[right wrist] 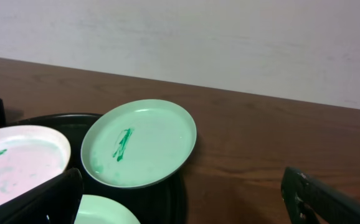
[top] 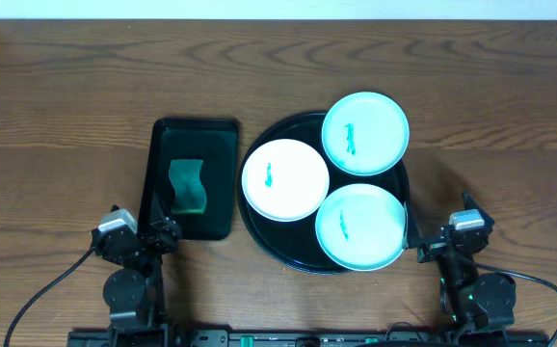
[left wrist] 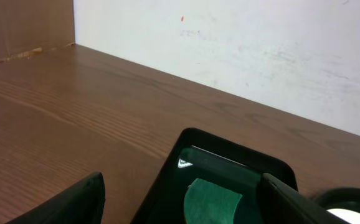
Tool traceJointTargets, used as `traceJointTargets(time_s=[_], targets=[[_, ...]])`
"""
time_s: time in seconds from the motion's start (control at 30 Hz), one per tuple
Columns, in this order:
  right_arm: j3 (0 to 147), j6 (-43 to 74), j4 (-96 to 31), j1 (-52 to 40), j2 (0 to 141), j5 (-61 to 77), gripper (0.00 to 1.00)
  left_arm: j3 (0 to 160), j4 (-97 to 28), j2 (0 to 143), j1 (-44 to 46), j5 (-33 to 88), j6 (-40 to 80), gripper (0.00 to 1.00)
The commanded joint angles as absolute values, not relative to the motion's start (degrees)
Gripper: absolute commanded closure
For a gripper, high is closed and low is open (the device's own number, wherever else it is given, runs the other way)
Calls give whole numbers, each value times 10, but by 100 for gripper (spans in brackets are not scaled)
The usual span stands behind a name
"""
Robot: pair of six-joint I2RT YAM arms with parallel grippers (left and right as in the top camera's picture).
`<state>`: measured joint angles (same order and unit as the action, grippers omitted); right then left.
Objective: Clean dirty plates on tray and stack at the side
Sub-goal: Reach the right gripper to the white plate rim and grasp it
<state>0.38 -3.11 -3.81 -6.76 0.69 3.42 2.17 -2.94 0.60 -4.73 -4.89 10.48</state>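
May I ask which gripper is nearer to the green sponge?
Left. The left gripper is at the near end of the rectangular tray holding the sponge; the right gripper is to the right of the round tray.

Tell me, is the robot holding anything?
No, nothing. The left gripper and the right gripper are both open and empty. The sponge and plates lie untouched.

Three plates [top: 285, 180] on tray [top: 274, 243]

Glossy black tray [top: 259, 226], smooth plates [top: 285, 180], wood-grain tabletop [top: 66, 106].
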Motion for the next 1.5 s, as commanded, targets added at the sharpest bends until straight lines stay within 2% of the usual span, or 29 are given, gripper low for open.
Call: traceJointTargets(time_s=[0.0,1.27,1.47], targets=[[3,-29,-41,-65,4,33,1,2,-36,3,-50,-56,101,22],[3,-28,-39,-65,4,34,1,2,-36,3,-50,-56,101,22],[3,43,-35,-65,4,44,1,2,-36,8,-50,-50,101,22]])
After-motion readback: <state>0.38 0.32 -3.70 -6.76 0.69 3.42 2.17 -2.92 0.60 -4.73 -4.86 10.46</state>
